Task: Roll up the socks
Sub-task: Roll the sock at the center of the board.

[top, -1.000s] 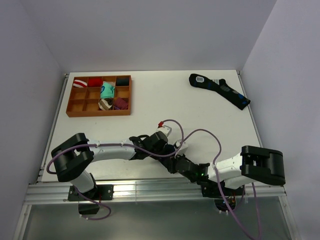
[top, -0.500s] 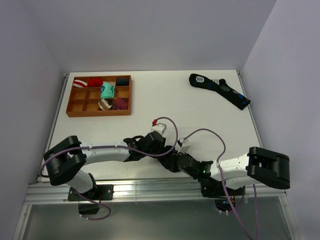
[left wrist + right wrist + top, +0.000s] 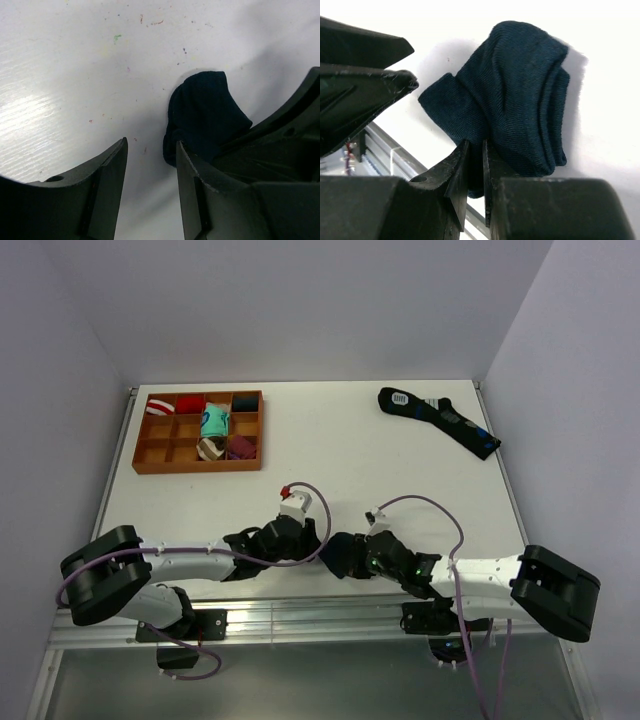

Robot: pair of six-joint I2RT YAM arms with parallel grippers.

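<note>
- Your right claw (image 3: 475,150) is pinched down on the near edge of the socks (image 3: 515,90). The navy wad bulges out just past its tips.
- Your left claw (image 3: 150,145) is spread, with only bare table (image 3: 75,75) between the fingers. The socks lie just outside one finger.
- Progress-wise, I'd say you're partway. The pair looks folded over into a lumpy bundle, not a tight roll yet, so it needs tucking and finishing.
- The tray (image 3: 197,468) sits well beyond the left claw, with sock bundles (image 3: 213,422) in about six compartments, mostly the far row. Several near ones look empty.
- The long black sock (image 3: 440,420) is way off beyond the right claw, untouched.
</note>
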